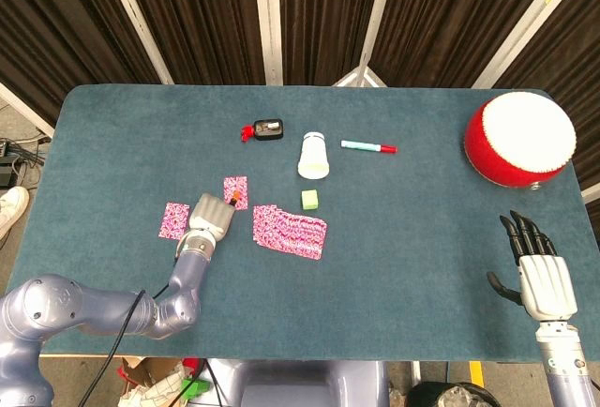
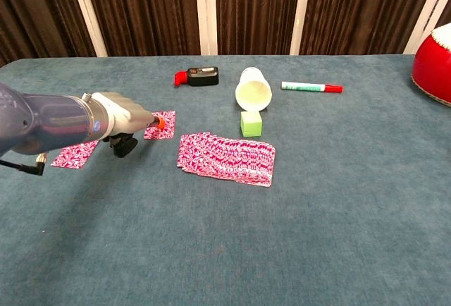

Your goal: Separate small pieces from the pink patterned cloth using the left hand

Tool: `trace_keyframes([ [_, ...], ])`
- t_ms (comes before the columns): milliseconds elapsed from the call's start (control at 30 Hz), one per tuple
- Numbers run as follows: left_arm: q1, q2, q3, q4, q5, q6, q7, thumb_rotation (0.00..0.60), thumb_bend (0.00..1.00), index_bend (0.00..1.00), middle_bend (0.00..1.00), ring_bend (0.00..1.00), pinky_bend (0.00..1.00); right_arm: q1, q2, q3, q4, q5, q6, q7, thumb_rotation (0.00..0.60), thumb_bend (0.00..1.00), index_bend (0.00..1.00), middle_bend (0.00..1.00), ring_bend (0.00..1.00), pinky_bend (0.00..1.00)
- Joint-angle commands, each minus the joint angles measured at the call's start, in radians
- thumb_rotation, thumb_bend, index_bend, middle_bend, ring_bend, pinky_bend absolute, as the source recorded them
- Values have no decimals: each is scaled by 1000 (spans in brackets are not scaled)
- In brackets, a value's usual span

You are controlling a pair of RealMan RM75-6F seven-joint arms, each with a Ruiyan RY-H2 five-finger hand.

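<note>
A row of overlapping pink cards (image 1: 290,232) lies flat mid-table, long axis running left to right, slightly slanted toward the near edge. Just left of it, the left hand (image 1: 212,217) presses a fingertip on a small pink piece (image 1: 235,188). Another piece (image 1: 174,220) lies further left. The right hand (image 1: 541,273) hovers open by the near right corner.

On the teal counter (image 1: 422,238) a white cup (image 1: 313,155) lies on its side, a green cube (image 1: 309,199) just in front, a marker (image 1: 368,147) beside it, a black device (image 1: 267,128) nearby, and a red drum (image 1: 519,139) well apart.
</note>
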Motion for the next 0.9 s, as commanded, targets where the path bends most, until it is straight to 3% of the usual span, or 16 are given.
trace_keyframes([
  [33,2,-27,11,85,0,-35,33,600,915,71,817,726,649,1,-2,1,4,5,-5,-2,600,277,22,51,85,189],
  [333,3,-95,1,287,38,-83,78,600,916,72,817,726,649,2,-6,3,11,16,-15,-6,600,277,22,51,84,189],
  [467,7,-105,-19,316,36,-85,92,600,915,71,817,726,649,2,-6,5,12,18,-14,-6,600,276,22,51,85,189],
  [667,6,-39,-53,207,120,-23,71,600,903,59,816,724,651,0,-4,3,7,11,-8,-3,600,277,22,51,84,189],
  [767,11,34,-76,86,203,34,30,600,824,54,790,696,649,-2,-1,1,-2,4,0,-3,600,277,22,51,84,189],
  [900,31,143,-105,-73,270,91,-25,600,686,41,637,554,624,-5,2,-1,-13,-5,8,-10,600,278,22,51,85,189],
])
